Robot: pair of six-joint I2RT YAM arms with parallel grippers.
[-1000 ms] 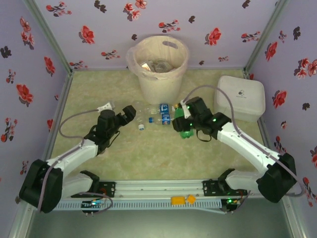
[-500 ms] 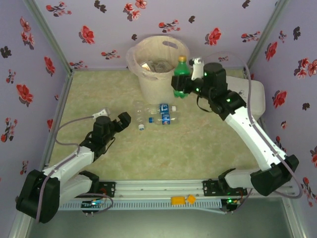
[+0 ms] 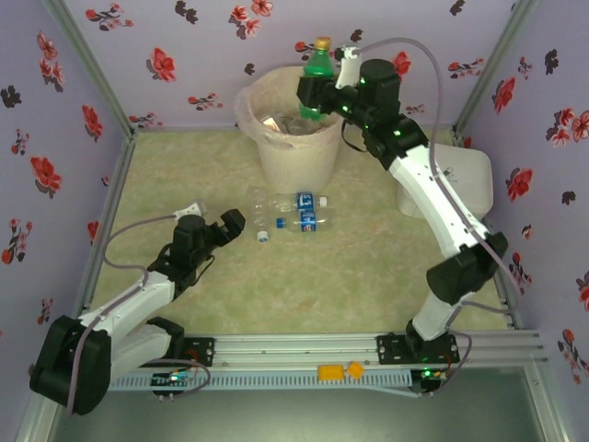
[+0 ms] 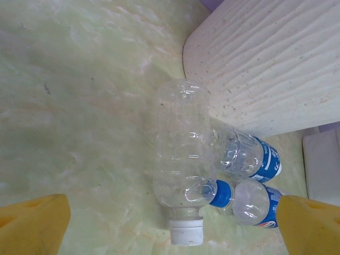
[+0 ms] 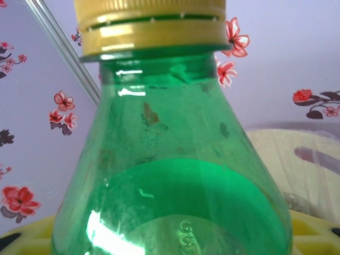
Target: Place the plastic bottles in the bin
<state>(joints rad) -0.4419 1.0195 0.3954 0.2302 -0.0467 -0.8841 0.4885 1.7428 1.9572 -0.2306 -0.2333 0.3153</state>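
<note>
The right gripper (image 3: pixel 311 94) is clamped on a green bottle (image 3: pixel 318 66). The bottle is upright, yellow cap up and long axis vertical, over the right side of the cream bin (image 3: pixel 281 161) at the far wall. The left gripper (image 3: pixel 230 217) is spread wide at near left, facing three clear bottles (image 3: pixel 287 212) that lie on their sides just in front of the bin. The tabletop (image 3: pixel 368 276) is pale green and marbled. The lilac walls (image 3: pixel 202 41) are printed with red flowers.
</note>
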